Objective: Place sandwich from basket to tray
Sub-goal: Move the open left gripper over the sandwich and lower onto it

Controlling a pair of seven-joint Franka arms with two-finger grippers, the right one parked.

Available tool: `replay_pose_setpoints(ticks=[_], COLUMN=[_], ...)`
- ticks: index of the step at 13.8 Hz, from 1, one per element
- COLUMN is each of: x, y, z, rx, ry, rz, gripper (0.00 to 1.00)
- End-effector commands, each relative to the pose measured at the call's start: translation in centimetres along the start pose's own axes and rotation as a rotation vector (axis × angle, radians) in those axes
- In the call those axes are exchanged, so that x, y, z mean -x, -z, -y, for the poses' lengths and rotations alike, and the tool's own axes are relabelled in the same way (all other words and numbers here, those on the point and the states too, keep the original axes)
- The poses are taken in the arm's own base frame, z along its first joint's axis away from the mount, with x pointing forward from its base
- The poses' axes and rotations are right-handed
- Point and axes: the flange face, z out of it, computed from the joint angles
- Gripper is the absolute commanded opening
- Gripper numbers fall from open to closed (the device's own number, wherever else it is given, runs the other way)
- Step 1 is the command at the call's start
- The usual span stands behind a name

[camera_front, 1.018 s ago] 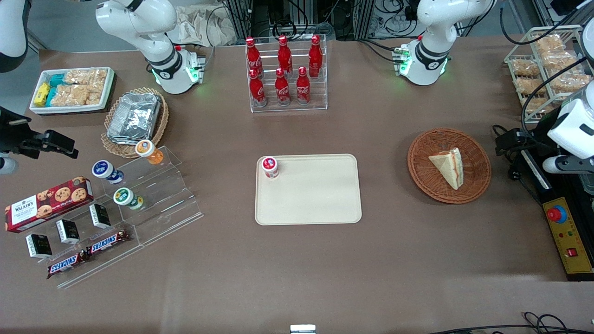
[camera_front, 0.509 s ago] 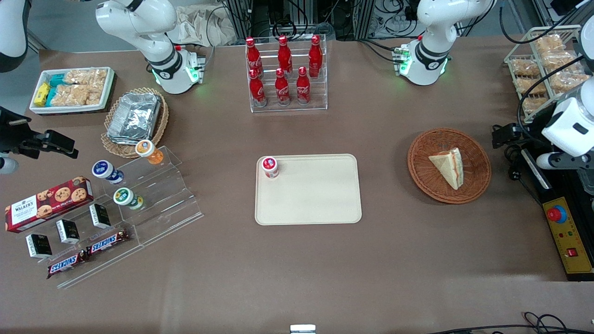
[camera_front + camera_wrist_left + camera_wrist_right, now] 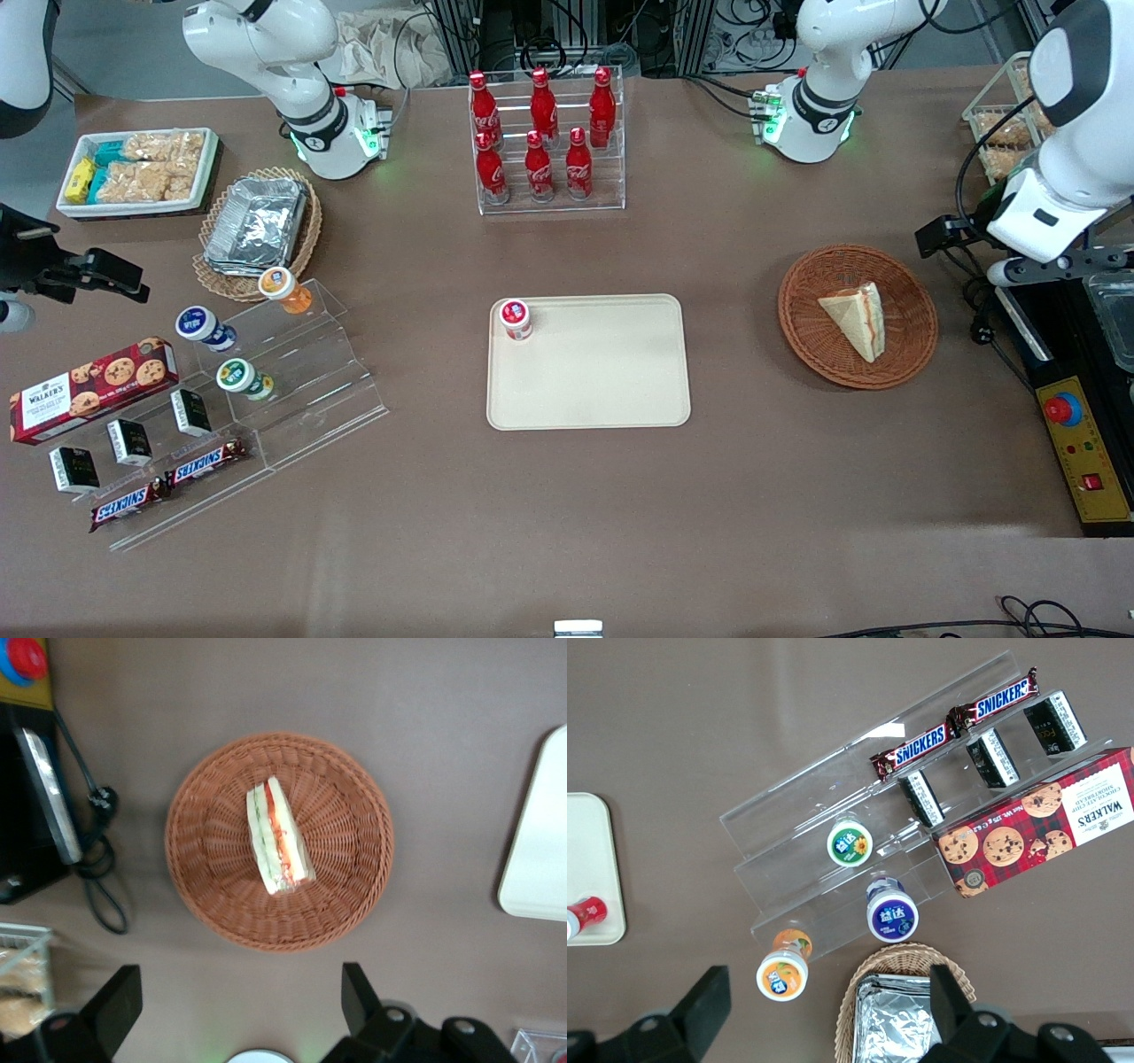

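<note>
1. Toward the parked arm's end of the bench [image 3: 567, 514] I saw things I had no business with: a tan basket of foil packets [image 3: 257, 226] and a clear stepped stand [image 3: 292, 372] with small jars and snack bars on it.
2. At the middle lay the tray [image 3: 602, 381], flat and cream, bare but for a small red-capped jar [image 3: 515, 318] standing in the corner farthest from the front camera. I judged the open part nearer the basket to be the place for the drop.
3. Next came the basket [image 3: 904, 354], well apart from the tray, with the sandwich [image 3: 856, 317] lying in it a little off centre. Nothing else shared the basket.
4. From the wrist camera the sandwich [image 3: 278, 835] showed its cut edge upward, with green and orange-red filling between pale bread. I took it to be light and soft, easily crushed, with layers that could slide apart.
5. So I meant to close across the two bread faces near the thick middle of the wedge, not at its thin tip and not along the filling line, and with gentle force only.
6. Last, toward the working arm's end, the tool [image 3: 239, 1005] hung above the bench, off to the back right of the basket [image 3: 354, 904], its fingers [image 3: 356, 992] spread wide apart and holding nothing. I judged the spread ample for the wedge.
</note>
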Motion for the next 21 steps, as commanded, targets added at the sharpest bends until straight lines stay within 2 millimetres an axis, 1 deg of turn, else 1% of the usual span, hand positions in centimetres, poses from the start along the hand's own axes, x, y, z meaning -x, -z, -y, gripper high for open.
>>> replay_pose_setpoints(ticks=[1,4,5,6,8,9,10,12,14,15,18,21], x=[0.8,0.9,0.7,0.6,0.1,-0.4,-0.9,-1.7,-2.2,-2.2,-2.6,-2.8], y=[-3.1,-6.0,-7.3,-8.8,-10.9,-12.1,-13.0,-14.9,-17.0,-18.1,-22.0,-24.7], z=[2.6,3.0,3.0,2.6,1.5,1.5,1.4,0.1,-0.4,-1.0,-1.1,-1.1], rx=[0.063,0.071,0.075,0.074,0.072,0.076,0.08,0.085,0.083,0.078,0.071,0.078], ry=[0.079,0.099,0.133,0.189,0.266,0.302,0.339,0.415,0.496,0.502,0.509,0.513], rz=[-0.015,-0.001,0.0,0.003,-0.001,0.009,0.009,0.014,0.046,0.064,0.128,0.138], gripper=[1.0,1.0,1.0,1.0,1.0,1.0,1.0,1.0,1.0,1.0,1.0,1.0])
